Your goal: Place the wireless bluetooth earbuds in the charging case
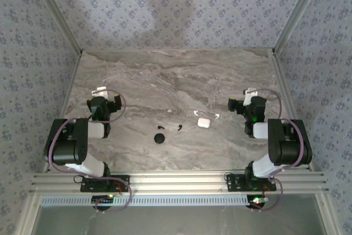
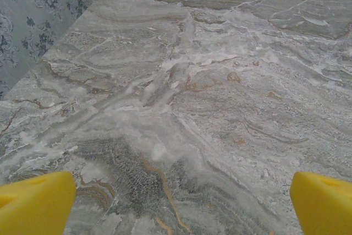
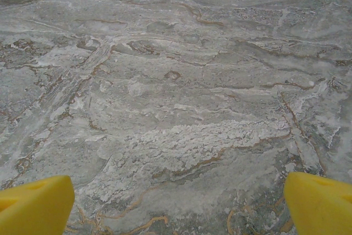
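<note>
Both the left tool (image 2: pixel 181 205) and right tool (image 3: pixel 179 202) gape wide, holding nothing, above the marble table (image 1: pixel 165 75); black earbuds (image 1: pixel 180 127) lie near the white charging case (image 1: pixel 203 123).

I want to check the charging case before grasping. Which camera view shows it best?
The top external view: the white charging case lies on the table, right of a small black earbud. Both wrist views look across the marble between their yellow fingertips.

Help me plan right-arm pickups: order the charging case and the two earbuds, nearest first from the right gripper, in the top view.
From the right gripper:
1. charging case, white, just to its left.
2. right-hand earbud, mid-table.
3. left-hand earbud, farthest left.
</note>
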Controlling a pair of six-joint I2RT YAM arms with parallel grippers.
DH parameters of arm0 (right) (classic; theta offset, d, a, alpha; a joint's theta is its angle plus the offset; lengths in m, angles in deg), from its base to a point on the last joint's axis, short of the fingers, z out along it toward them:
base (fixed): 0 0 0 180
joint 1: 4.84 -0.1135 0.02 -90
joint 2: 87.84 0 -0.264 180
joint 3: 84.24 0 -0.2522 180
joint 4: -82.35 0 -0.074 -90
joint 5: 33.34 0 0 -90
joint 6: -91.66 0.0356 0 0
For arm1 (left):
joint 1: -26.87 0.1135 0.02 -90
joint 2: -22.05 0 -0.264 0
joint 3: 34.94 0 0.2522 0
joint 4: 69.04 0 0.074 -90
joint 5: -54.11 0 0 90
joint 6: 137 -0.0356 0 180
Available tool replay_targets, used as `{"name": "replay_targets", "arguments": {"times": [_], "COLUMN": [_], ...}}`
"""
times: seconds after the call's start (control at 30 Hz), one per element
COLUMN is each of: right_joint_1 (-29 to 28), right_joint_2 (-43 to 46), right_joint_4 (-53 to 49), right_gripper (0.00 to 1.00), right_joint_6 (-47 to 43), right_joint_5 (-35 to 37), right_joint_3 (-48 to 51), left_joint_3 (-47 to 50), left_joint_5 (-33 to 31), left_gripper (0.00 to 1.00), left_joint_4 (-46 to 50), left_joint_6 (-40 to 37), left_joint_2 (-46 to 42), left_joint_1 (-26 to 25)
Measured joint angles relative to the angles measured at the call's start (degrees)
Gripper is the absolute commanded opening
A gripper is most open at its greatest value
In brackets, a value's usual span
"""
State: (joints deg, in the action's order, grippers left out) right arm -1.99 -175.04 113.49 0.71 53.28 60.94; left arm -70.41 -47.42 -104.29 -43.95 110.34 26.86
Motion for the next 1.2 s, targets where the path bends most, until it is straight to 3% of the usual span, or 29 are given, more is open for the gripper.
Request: {"name": "replay_targets", "arguments": {"times": [0.83,0.97,1.2], "right_joint_1": [0.0,-0.2,-2.6], "right_joint_2": [0.1,2.0,9.1], "right_joint_4": [-0.2,-8.9,-35.3], "right_gripper": [1.0,1.0,1.0], "right_joint_6": [0.0,0.0,3.6], "right_joint_5": [0.0,0.4,3.9], "right_joint_3": [-0.1,-5.0,-23.1], "left_joint_3": [0.0,-1.8,-15.3], "left_joint_5": [0.0,0.4,0.5], "left_gripper": [1.0,1.0,1.0], "left_joint_4": [0.1,5.1,26.8], "left_joint_6": [0.0,0.0,1.4], "left_joint_2": [0.0,-0.6,-7.2], "left_joint_1": [0.0,-0.1,-1.7]}}
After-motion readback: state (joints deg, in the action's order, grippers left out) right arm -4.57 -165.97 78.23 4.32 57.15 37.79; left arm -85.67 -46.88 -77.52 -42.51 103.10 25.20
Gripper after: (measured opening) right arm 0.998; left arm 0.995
